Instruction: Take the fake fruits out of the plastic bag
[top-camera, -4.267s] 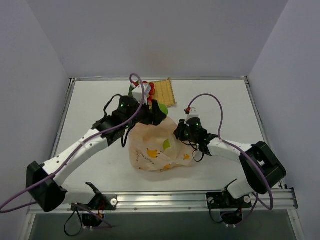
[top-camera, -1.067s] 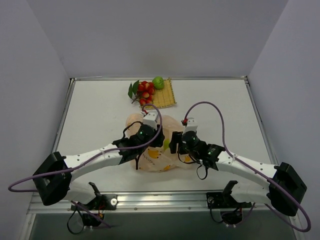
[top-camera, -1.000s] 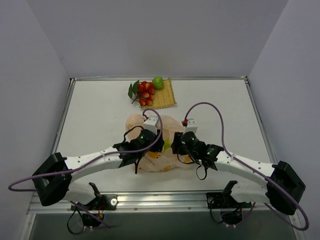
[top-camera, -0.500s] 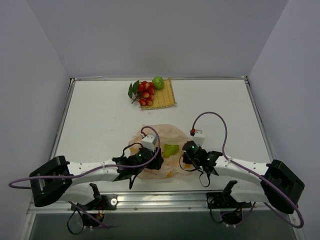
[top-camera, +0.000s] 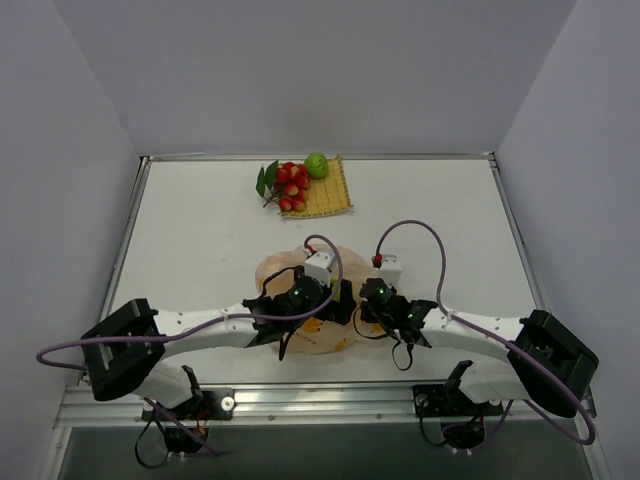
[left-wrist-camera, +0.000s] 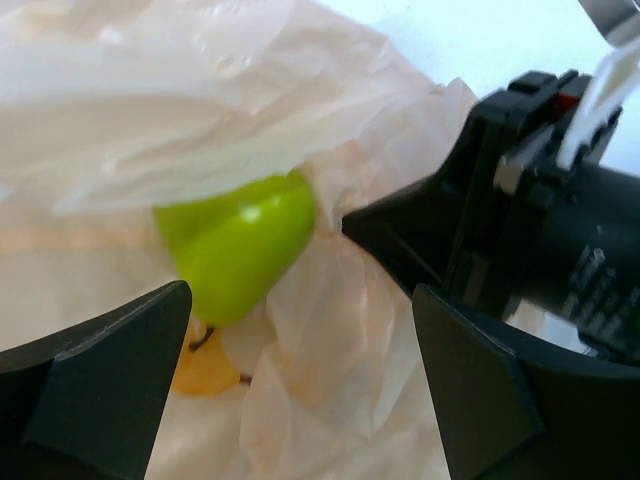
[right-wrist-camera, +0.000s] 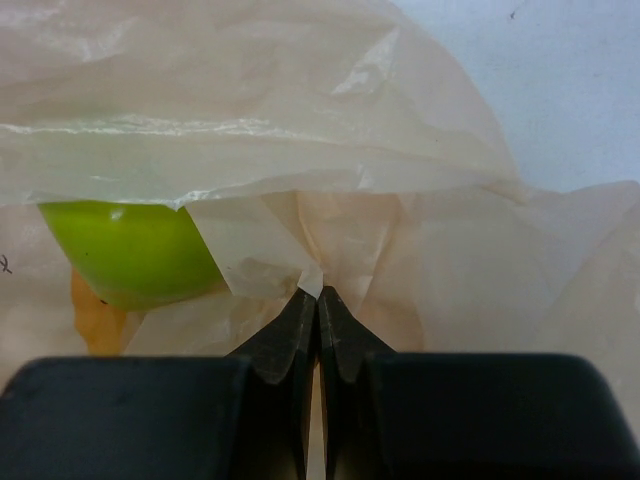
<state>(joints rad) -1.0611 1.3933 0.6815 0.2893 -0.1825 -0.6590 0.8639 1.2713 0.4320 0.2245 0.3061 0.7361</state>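
Observation:
The peach plastic bag (top-camera: 300, 335) lies crumpled near the front edge, under both wrists. The yellow-green pear (left-wrist-camera: 240, 240) lies inside its open mouth; it also shows in the right wrist view (right-wrist-camera: 130, 250) but is partly hidden in the top view. My left gripper (left-wrist-camera: 300, 295) is open and empty just in front of the pear, over bag folds (left-wrist-camera: 340, 330). My right gripper (right-wrist-camera: 318, 295) is shut on a fold of the bag (right-wrist-camera: 300, 240) beside the pear. The two grippers almost meet in the top view, left (top-camera: 342, 298) and right (top-camera: 363, 299). The red berries (top-camera: 290, 186) and lime-green fruit (top-camera: 316, 165) lie at the back.
The square yellow woven mat (top-camera: 330, 192) lies at the back centre under the berries and lime. The right gripper's black body (left-wrist-camera: 520, 200) is close on the right of the left wrist view. Purple cables loop over both arms. The aluminium rail (top-camera: 330, 398) runs along the front edge.
The bag has been drawn towards the front edge. In the last half second my left gripper moved right and forward over the bag's mouth, partly covering the pear in the top view.

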